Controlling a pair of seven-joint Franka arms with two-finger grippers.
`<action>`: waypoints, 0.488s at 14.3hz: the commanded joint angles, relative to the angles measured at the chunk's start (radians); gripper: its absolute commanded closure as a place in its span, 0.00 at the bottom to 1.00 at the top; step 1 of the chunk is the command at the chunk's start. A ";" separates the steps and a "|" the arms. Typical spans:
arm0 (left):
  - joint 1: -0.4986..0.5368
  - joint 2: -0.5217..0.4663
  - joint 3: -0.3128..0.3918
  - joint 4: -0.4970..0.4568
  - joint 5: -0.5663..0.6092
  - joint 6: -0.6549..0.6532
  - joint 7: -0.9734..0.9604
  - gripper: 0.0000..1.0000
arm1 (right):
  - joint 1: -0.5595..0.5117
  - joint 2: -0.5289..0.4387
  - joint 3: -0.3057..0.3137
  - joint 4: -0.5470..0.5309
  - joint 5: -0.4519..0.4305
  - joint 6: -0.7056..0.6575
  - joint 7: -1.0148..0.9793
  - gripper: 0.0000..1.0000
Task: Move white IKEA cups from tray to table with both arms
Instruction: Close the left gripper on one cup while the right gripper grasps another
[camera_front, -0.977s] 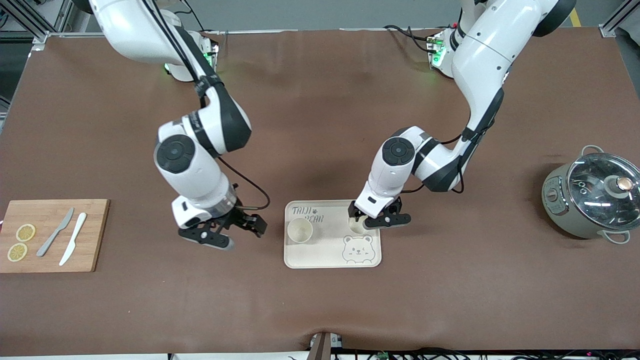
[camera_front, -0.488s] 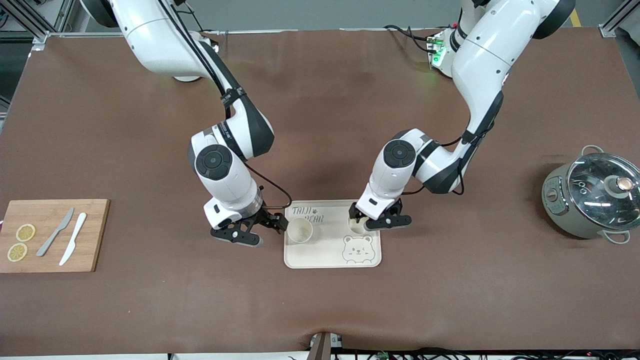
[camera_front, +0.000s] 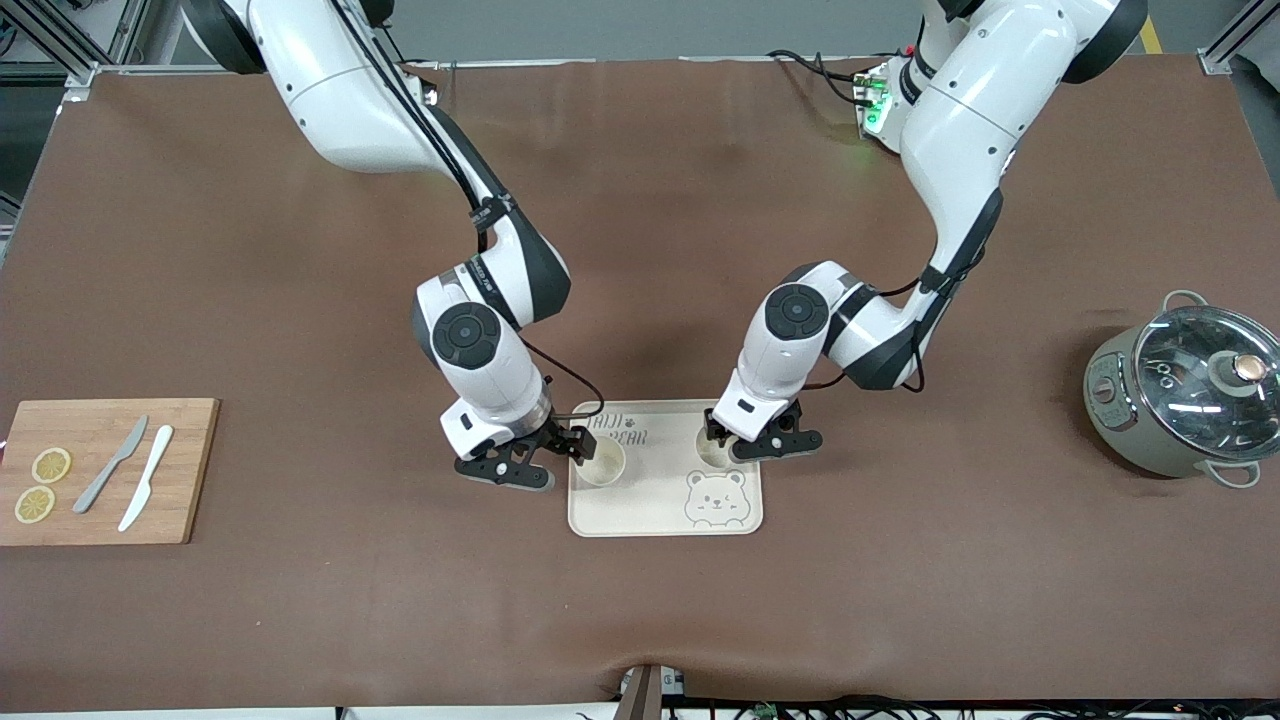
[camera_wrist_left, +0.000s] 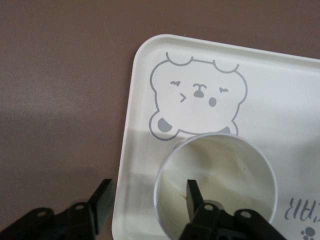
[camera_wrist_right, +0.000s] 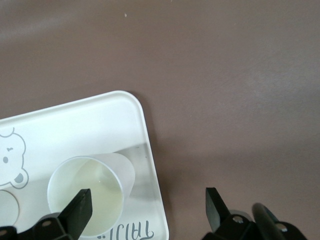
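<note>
My left gripper (camera_wrist_left: 147, 197) straddles one cup (camera_wrist_left: 215, 185) wall, fingers apart, not pinching. My right gripper (camera_wrist_right: 149, 205) hangs spread above the other cup (camera_wrist_right: 92, 192). Both look light, stiff and slick, so I'd pinch the wall just below the rim.
</note>
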 joint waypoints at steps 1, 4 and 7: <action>-0.006 0.012 0.001 0.017 0.037 0.010 -0.036 1.00 | 0.013 0.027 -0.005 0.031 -0.015 0.019 0.023 0.00; -0.005 0.007 0.001 0.015 0.037 0.010 -0.053 1.00 | 0.020 0.057 -0.005 0.033 -0.013 0.072 0.025 0.00; 0.012 -0.058 0.000 -0.009 0.041 -0.016 -0.120 1.00 | 0.025 0.083 -0.005 0.033 -0.012 0.123 0.025 0.00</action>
